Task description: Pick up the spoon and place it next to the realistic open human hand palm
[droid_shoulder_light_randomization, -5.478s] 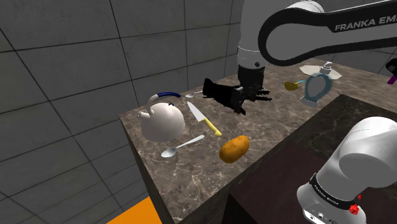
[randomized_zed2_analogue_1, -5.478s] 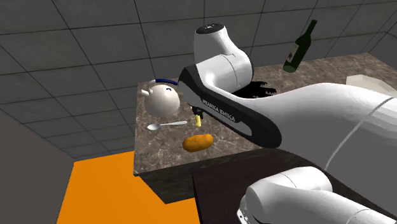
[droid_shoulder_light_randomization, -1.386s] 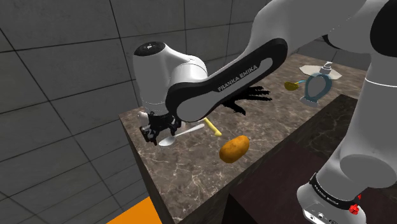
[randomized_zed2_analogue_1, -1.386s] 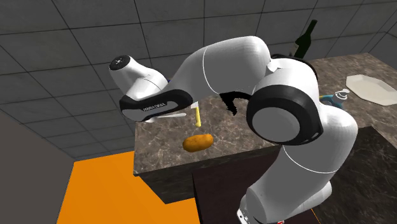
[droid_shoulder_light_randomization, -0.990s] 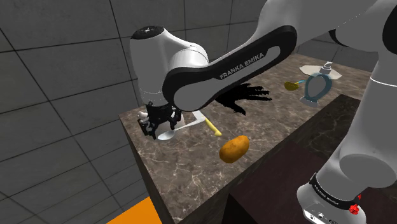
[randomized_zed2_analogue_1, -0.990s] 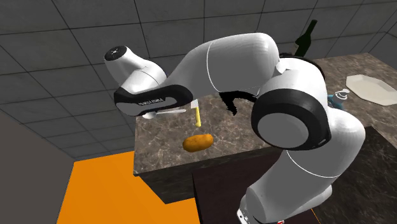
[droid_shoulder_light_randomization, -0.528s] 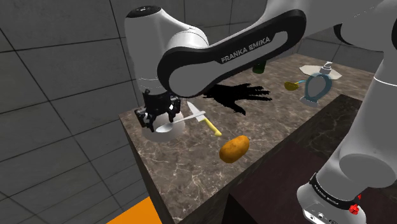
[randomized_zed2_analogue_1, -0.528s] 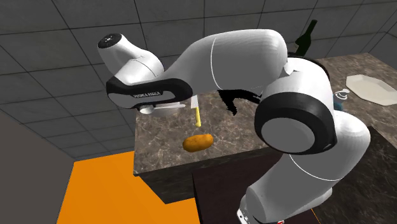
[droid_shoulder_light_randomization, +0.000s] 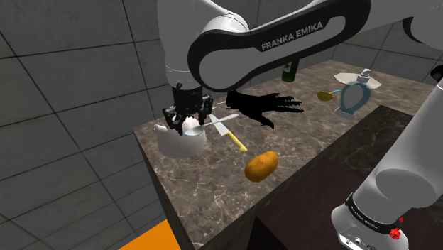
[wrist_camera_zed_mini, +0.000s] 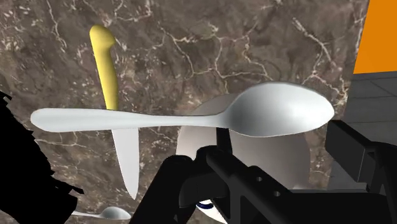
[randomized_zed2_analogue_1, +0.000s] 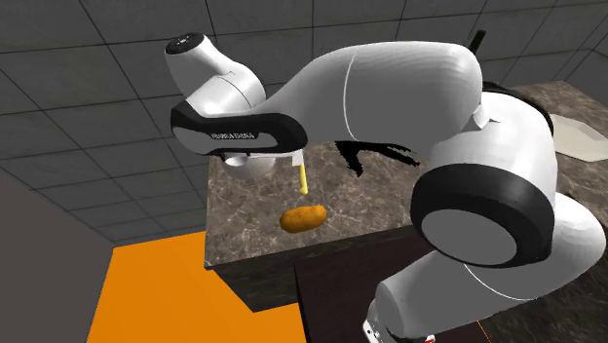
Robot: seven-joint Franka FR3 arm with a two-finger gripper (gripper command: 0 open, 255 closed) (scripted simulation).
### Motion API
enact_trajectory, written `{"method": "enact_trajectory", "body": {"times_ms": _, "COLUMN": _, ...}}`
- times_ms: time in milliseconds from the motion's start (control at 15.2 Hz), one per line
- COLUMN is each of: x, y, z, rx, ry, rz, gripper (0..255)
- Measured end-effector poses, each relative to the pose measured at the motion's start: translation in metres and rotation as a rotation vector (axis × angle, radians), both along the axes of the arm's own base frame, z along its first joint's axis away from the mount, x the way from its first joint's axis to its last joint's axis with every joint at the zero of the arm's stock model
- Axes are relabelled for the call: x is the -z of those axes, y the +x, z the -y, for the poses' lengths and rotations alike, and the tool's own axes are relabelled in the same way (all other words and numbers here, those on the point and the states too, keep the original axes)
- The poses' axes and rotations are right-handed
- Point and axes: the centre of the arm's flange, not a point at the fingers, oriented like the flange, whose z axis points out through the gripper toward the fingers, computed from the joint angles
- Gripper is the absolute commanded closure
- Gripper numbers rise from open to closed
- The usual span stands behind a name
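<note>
— While the white arm arches across the shoulder view, where is the spoon (droid_shoulder_light_randomization: 213,121)?

— Left of centre in that frame, held clear of the dark marbled desk (droid_shoulder_light_randomization: 206,179). The jaws are clamped on its bowl end and the handle sticks out toward the frame's right. A white teapot (droid_shoulder_light_randomization: 186,143) sits directly under it.

— Does the wrist camera agree?

— Yes. The spoon lies crosswise ahead of the black fingers (wrist_camera_zed_mini: 229,179), which stand on either side of its bowl. The teapot's pale body is underneath, and a yellow-handled knife (wrist_camera_zed_mini: 107,67) lies on the desk past it.

— And the palm?

— A black open hand (droid_shoulder_light_randomization: 264,106) lies flat near the centre of the shoulder view — to the right of the spoon and apart from it. The knife lies just below the spoon's handle, and a potato (droid_shoulder_light_randomization: 261,165) rests lower, toward the desk's near edge. In the second exterior view the potato sits mid-frame, with the knife's yellow handle just above it and the black hand at its upper right.
</note>
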Motion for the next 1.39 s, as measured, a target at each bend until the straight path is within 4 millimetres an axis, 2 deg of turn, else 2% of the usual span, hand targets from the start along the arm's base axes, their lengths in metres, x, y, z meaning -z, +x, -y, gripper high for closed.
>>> {"method": "enact_trajectory", "body": {"times_ms": 462, "x": 0.0, "y": -0.008, "z": 0.088, "rx": 0.001, "ry": -0.001, "rz": -0.001, "gripper": 255}}
{"method": "enact_trajectory", "body": {"times_ms": 1386, "x": 0.002, "y": -0.024, "z": 0.28, "rx": 0.002, "ry": 0.001, "rz": 0.0, "gripper": 255}}
